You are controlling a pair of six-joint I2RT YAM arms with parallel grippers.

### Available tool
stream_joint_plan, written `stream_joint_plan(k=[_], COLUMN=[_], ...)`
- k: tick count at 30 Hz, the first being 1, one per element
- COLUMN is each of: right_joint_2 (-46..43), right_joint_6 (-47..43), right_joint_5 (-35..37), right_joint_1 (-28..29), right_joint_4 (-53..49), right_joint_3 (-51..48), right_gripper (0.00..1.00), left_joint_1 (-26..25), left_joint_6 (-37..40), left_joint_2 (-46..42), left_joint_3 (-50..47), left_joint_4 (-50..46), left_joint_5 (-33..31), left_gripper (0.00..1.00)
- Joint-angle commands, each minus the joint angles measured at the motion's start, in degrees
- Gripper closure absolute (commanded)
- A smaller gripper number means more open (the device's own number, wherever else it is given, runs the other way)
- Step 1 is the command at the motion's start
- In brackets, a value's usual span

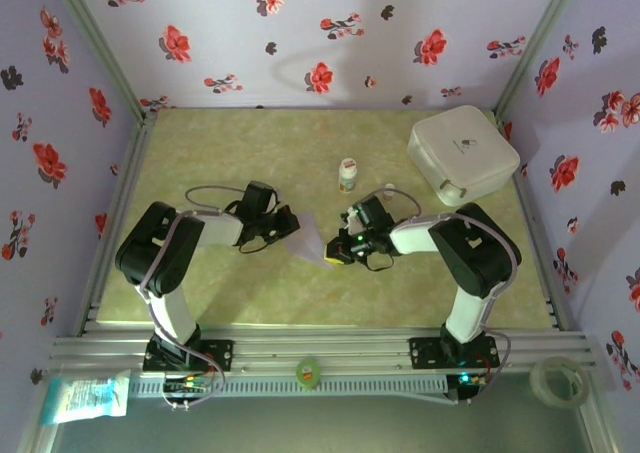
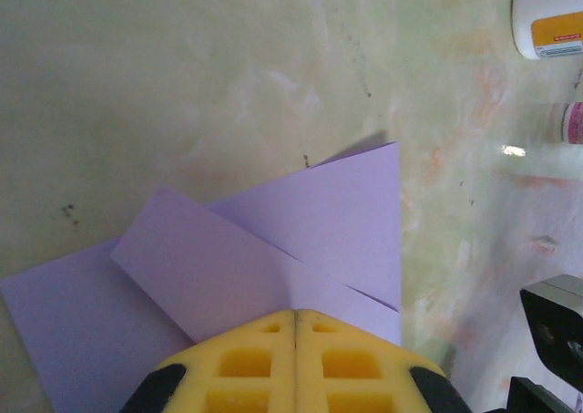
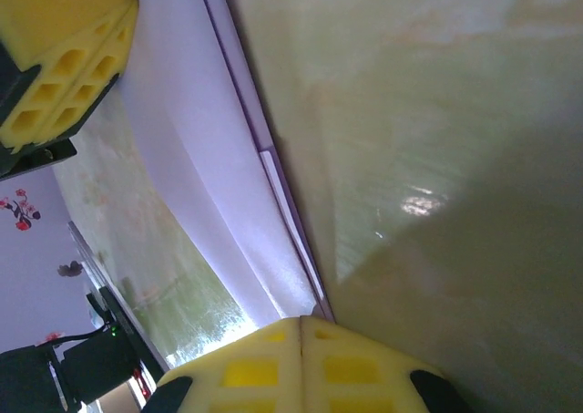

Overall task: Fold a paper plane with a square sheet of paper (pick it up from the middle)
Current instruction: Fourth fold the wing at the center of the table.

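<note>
The sheet of paper (image 1: 312, 237) sits at the middle of the table (image 1: 250, 143), partly folded, caught between the two arms. From the overhead camera, the left gripper (image 1: 288, 225) meets it from 9 o'clock and the right gripper (image 1: 338, 250) from 4 o'clock. A small bottle (image 1: 347, 175) stands at 1 o'clock from the sheet and a white box (image 1: 463, 153) lies further out at 2 o'clock, both well apart from the work.

In the left wrist camera, the left gripper (image 2: 294, 320) has its yellow jaws pressed together with no gap. The sheet (image 2: 273, 249) runs in under their tips, two slanted flaps crossing just above them. In the right wrist camera, the right gripper (image 3: 301, 324) is likewise pinched flat on the paper's layered edge (image 3: 196, 158). The left gripper's yellow finger (image 3: 55, 57) shows at 10 o'clock there.

The step looks like setting a fold while both ends are held. To do it well:
- hold both pinches firm, so the layers cannot slide
- move the two grippers together, never apart, since this thin paper would tear or slip out
- line the flap edges up along the centre line before pressing
- press low against the table so the crease comes out sharp, away from the bottle
</note>
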Motion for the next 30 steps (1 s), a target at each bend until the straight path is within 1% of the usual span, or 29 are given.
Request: stream_joint_plan(k=[1, 5, 7, 9, 11, 14, 16, 21, 24, 30], right_joint_2=[0.3, 0.7, 1.1, 1.3, 1.4, 1.6, 1.6, 2.3, 2.2, 3.6], right_joint_6=[0.7, -0.5, -1.5, -1.4, -1.3, -1.3, -1.5, -0.9, -0.8, -1.1], right_joint_5=[4.4, 7.5, 8.9, 9.5, 9.7, 10.6, 11.4, 10.7, 10.8, 8.7], right_joint_1=[0.7, 2.4, 3.1, 3.3, 3.4, 3.4, 3.4, 3.4, 3.4, 3.3], right_joint_4=[-4.0, -8.5, -11.2, -11.8, -12.1, -13.5, -14.6, -13.8, -13.6, -12.7], right_joint_3=[-2.2, -0.5, 0.9, 1.6, 2.3, 3.3, 3.7, 3.6, 3.2, 2.5], right_gripper=[0.98, 0.98, 0.99, 1.0, 1.0, 1.0, 1.0, 1.0, 1.0, 1.0], left_joint_1=[1.3, 1.2, 0.8, -0.1, -1.8, -4.3, -5.6, -7.7, -7.6, -5.1], left_joint_6=[2.6, 5.4, 5.2, 3.5, -0.5, -3.1, -4.8, -6.1, -5.9, -5.0], left_joint_2=[1.0, -0.5, -2.1, -3.3, -3.5, -3.8, -4.0, -1.9, -0.5, 0.7], left_joint_3=[1.3, 8.1, 9.5, 9.3, 7.7, 5.9, 4.0, 1.3, -0.7, -2.5], left_joint_4=[-6.6, -13.1, -13.9, -13.2, -10.3, -7.7, -3.9, 1.0, 3.0, 0.7], left_joint_5=[-3.5, -2.9, -2.8, -2.9, -3.1, -4.1, -3.7, -1.4, -1.5, -5.9], left_gripper=[0.92, 0.78, 0.78, 0.78, 0.79, 0.81, 0.83, 0.86, 0.86, 0.88])
